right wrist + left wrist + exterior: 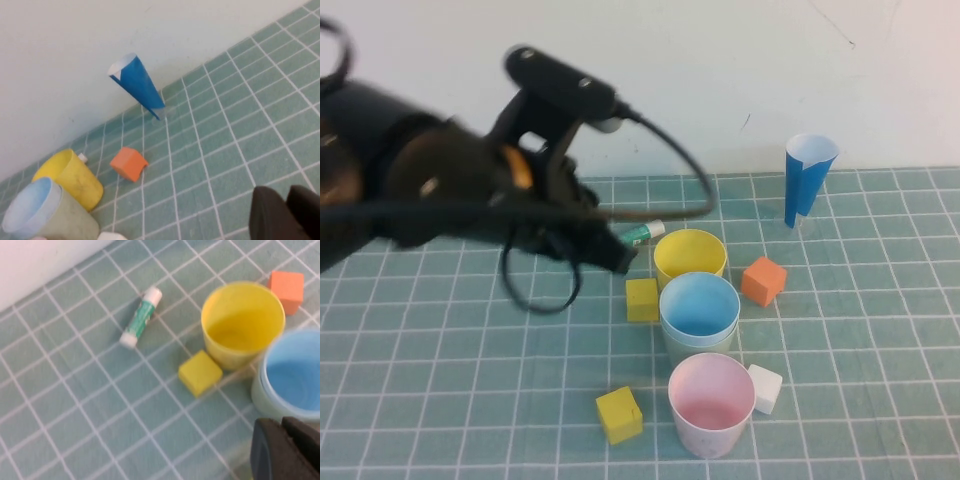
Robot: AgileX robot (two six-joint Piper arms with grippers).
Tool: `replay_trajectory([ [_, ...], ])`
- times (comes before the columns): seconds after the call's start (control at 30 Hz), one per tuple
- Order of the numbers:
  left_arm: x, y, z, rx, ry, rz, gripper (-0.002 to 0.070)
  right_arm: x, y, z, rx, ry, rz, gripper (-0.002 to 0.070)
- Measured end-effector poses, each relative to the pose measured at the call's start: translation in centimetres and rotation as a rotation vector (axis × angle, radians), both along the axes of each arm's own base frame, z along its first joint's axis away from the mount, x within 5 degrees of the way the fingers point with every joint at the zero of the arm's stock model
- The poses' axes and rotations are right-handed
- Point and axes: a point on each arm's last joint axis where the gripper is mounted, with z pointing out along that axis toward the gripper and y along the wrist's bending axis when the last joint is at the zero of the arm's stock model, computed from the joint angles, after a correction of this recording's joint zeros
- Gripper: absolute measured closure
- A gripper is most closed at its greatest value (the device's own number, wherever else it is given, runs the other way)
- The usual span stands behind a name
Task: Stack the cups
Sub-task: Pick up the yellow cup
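Note:
The light blue cup [699, 303] sits nested inside the green cup [698, 346] at the table's middle. The yellow cup [690, 257] stands upright just behind them, and the pink cup [711, 404] stands upright in front. My left gripper [623, 258] hovers just left of the yellow cup, shut and empty. In the left wrist view it [282, 427] is beside the blue cup [294, 380] and the yellow cup [242, 322]. My right gripper [286, 195] is shut and empty over bare mat, out of the high view. The right wrist view shows the yellow cup [70, 177] and the blue cup [30, 205].
Two yellow cubes [642, 299] [619, 414], an orange cube [763, 281] and a white cube [765, 388] lie around the cups. A glue stick [642, 232] lies behind the yellow cup. A dark-blue paper cone [807, 175] stands at the back right by the wall.

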Motion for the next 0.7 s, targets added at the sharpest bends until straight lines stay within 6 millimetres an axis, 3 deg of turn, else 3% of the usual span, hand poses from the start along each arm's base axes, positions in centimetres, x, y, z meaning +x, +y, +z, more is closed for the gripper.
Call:
replay_trajectory([
  [0.13, -2.9, 1.8, -0.7, -0.013, -0.009, 0.007, 0.0673, -0.4, 0.5, 1.4, -0.087, 0.042, 0.079, 0.0605],
  [0.33, -6.6, 4.2, -2.9, -0.041, -0.007, 0.028, 0.0673, 1.0, 1.0, 7.6, -0.291, 0.139, 0.235, 0.0605],
  [0.5, -9.7, 6.0, -3.7, -0.083, -0.038, 0.041, 0.0673, 4.2, 1.4, 12.6, -0.445, 0.271, 0.429, 0.0605],
  [0.7, -12.5, 7.8, -3.8, -0.13, -0.086, 0.05, 0.0673, 9.0, 1.9, 16.5, -0.54, 0.384, 0.665, 0.0605],
])
